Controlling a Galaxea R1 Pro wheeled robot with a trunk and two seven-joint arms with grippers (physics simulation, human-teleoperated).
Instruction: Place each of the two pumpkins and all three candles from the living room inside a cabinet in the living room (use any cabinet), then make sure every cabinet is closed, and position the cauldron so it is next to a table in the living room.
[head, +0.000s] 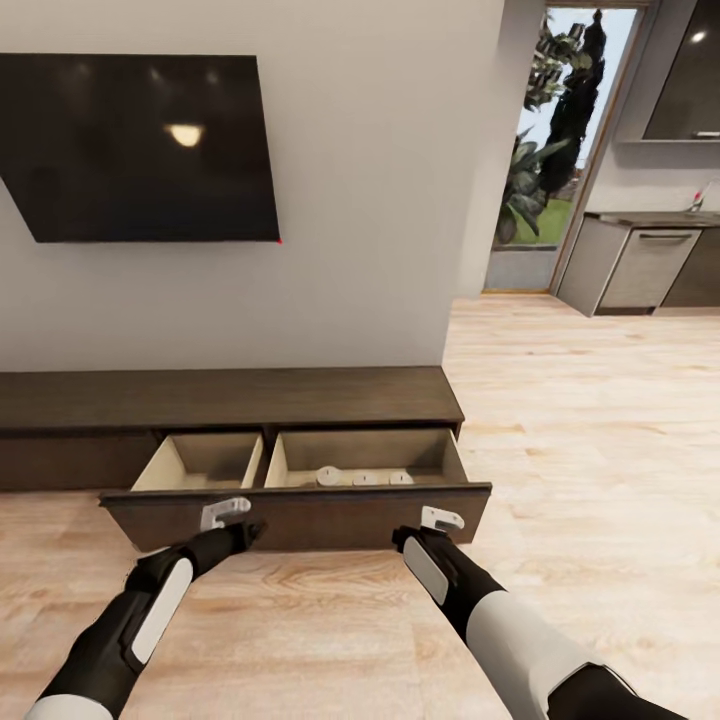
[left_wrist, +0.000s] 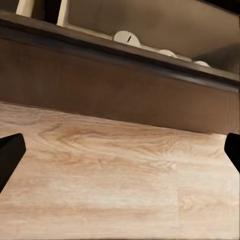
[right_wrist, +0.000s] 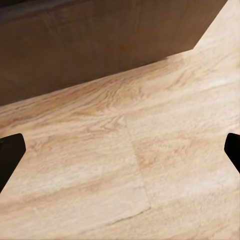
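Candles (head: 364, 478) lie in the cabinet's (head: 230, 398) open drawer; both end effectors, left (head: 226, 513) and right (head: 441, 519), spread at its front edge.

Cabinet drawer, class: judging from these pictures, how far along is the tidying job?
Done: three candles lie in the right compartment of the open drawer. In hand: left pincer and right pincer, both open and empty, sit at the drawer front, likely to push it shut. Left: no pumpkins in the drawer; closing it; the cauldron.
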